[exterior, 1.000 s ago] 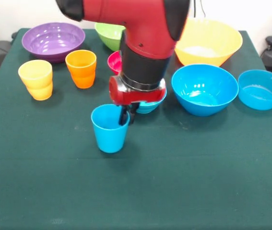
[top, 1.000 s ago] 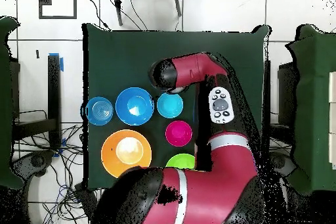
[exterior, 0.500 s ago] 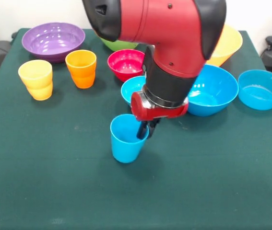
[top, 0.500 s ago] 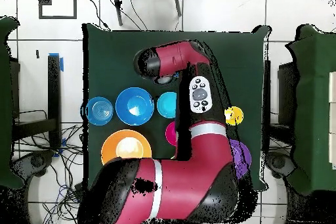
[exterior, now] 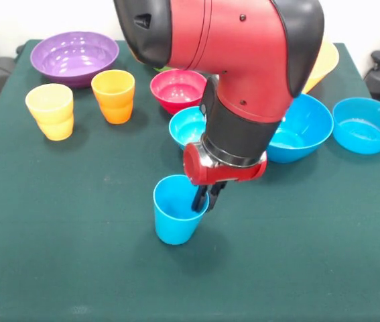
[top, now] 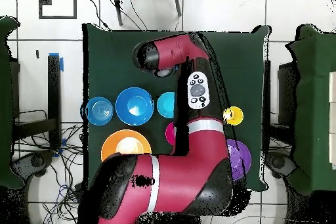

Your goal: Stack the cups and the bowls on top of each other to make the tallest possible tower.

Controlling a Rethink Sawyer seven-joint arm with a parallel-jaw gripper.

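Observation:
My gripper [exterior: 203, 200] is shut on the right rim of the blue cup [exterior: 171, 225], one finger inside it and one outside. The cup stands upright at the table's middle front; I cannot tell if it touches the cloth. Behind it sit a small blue bowl [exterior: 188, 125], a red bowl [exterior: 174, 87], a large blue bowl [exterior: 305, 127] and another blue bowl [exterior: 366, 125]. The orange cup [exterior: 114, 96], yellow cup [exterior: 50, 111] and purple bowl [exterior: 74, 57] stand at the back left. The arm covers most of the yellow-orange bowl [exterior: 325, 57]. In the overhead view the arm hides the gripper.
The dark green cloth [exterior: 55, 255] covers the table. In the overhead view the arm [top: 190, 169] spans the table's middle, with the blue bowls [top: 134, 105] and the yellow-orange bowl [top: 121, 146] on its left and the yellow cup [top: 233, 115] on its right.
The gripper carried the blue cup toward the picture's right and nearer the table's front edge. In the last half second it shifted only a little further forward.

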